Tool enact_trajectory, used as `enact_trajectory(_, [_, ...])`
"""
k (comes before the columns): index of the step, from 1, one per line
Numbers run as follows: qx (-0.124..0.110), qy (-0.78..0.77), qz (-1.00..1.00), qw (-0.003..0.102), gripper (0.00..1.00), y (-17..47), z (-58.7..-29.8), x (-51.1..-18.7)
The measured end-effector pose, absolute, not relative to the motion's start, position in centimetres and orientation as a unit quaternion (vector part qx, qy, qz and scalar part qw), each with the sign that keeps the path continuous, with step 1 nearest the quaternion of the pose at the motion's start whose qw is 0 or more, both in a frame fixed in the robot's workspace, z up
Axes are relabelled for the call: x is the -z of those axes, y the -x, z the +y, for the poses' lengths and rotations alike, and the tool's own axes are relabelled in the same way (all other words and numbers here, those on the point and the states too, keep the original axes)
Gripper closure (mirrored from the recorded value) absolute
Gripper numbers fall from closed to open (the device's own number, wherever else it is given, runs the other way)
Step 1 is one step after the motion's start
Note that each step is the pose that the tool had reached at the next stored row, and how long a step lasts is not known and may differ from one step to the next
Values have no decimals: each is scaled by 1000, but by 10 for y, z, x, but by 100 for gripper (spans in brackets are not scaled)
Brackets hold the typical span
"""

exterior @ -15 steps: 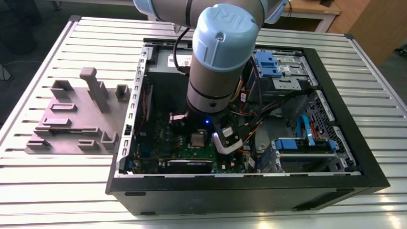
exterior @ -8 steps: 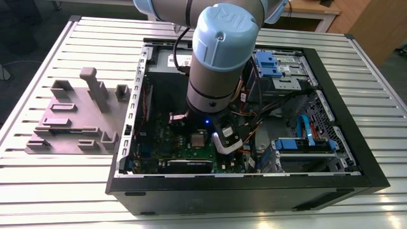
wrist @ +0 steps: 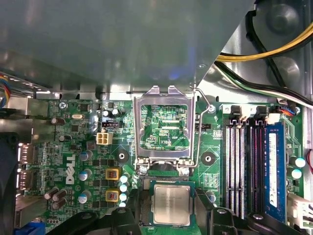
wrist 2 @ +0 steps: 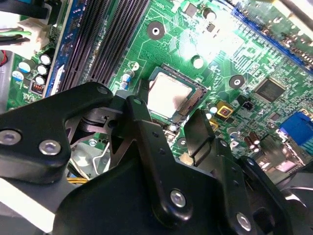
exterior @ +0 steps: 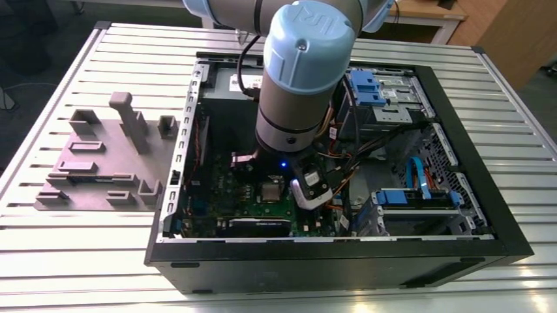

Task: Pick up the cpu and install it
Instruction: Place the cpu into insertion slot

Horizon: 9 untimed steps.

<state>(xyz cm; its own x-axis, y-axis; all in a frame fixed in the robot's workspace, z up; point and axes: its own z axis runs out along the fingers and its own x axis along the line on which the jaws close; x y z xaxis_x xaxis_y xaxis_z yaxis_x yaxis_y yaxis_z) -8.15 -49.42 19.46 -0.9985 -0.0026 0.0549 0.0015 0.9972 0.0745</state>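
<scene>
Here the cpu (wrist: 170, 205) lies flat on the motherboard (wrist: 73, 147), between the open tool's (wrist 2: 166, 113) spread fingers (wrist 2: 143, 128).

Cpu (wrist: 170, 205) in socket (wrist: 145, 209), frame (wrist: 164, 98) upright

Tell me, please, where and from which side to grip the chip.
Probably by two opposite edges, coming straight down. The chip lies flat and thin in its socket, and the hinged frame stands open, leaving its top free.
</scene>
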Motion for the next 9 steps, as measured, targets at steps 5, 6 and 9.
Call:
enact_trajectory(5, [37,3,-999,27,44,81,-494,-195])
enact_trajectory(6, [37,5,-999,27,44,81,-494,-195])
enact_trajectory(9, [37,12,-999,27,44,80,-494,-194])
